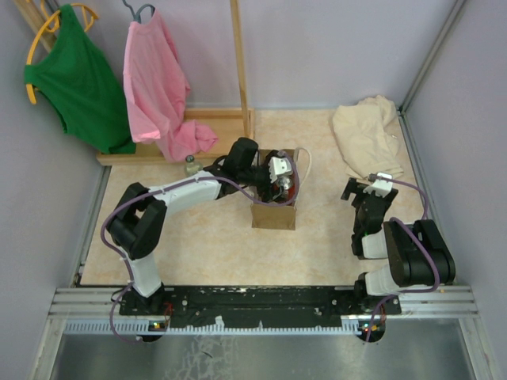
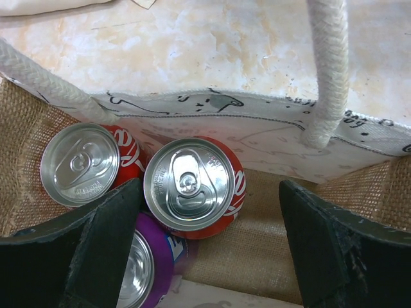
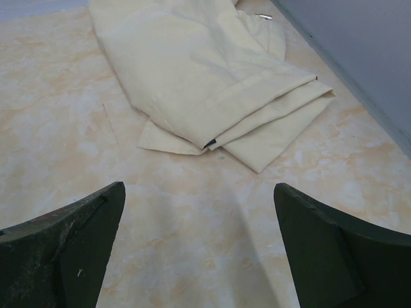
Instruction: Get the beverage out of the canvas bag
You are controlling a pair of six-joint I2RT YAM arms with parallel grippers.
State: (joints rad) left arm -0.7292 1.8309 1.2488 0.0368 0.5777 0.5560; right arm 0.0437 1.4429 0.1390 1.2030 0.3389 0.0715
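A marbled beige tabletop (image 1: 206,245) is enclosed by pale lavender walls (image 1: 333,47). A wooden rack (image 1: 237,63) is set far left, hung with a green garment (image 1: 79,87) and a pink garment (image 1: 158,79).

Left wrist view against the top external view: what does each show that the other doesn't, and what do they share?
Only the left wrist view plainly shows the bag's contents: a left red can, a middle red can and a purple can, all upright, with the open left fingers on either side of the middle one. Only the top external view shows the right arm, the green shirt and the pink shirt. Both show the canvas bag, its rope handles and the tabletop.
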